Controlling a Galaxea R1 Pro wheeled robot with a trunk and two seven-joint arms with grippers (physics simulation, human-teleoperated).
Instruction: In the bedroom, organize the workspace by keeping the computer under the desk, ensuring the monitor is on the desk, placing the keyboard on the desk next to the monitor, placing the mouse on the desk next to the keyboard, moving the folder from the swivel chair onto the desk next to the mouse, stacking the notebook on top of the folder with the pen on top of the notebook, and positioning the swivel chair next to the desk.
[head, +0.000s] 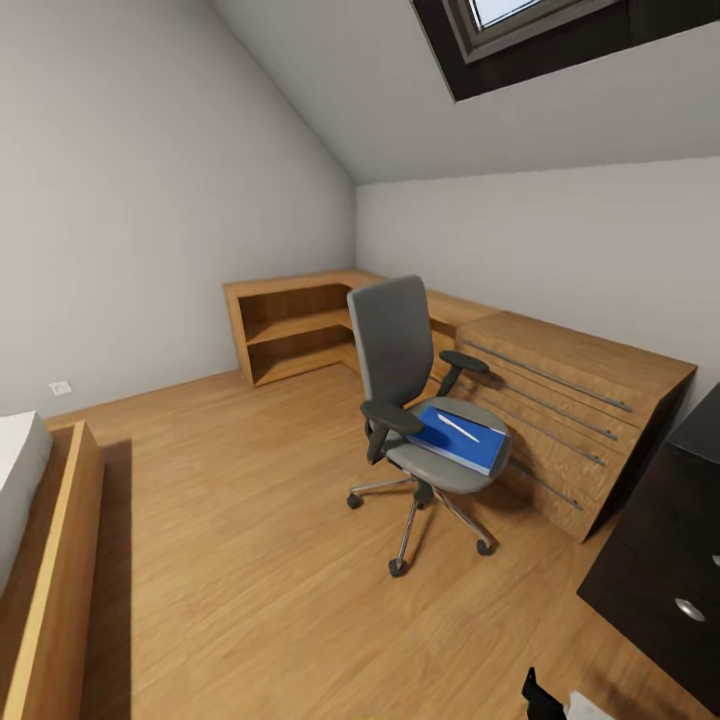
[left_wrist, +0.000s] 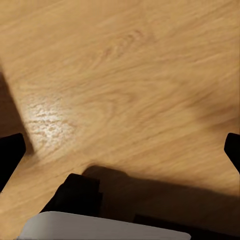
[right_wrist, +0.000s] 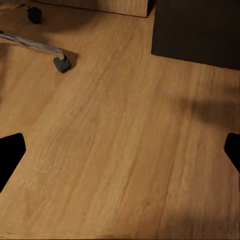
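Nearest, both grippers were carried low over the floor, and nothing was held. In the left wrist view the left gripper was spread wide, its dark fingertips at opposite edges of the picture, with bare boards between the jaws and part of the robot's own body just behind them. The right gripper was likewise wide open and empty; ahead of its jaws a chrome leg and castor of the chair were seen, and off to one side a black drawer unit.

Farther off, beyond both pairs of jaws, the chair was found standing in the open room beside low wood shelves. The folder was left lying on its seat, with a thin white pen on top.

By this showing, little of the task could be judged done: the folder was yet to be lifted, and the chair not yet placed.
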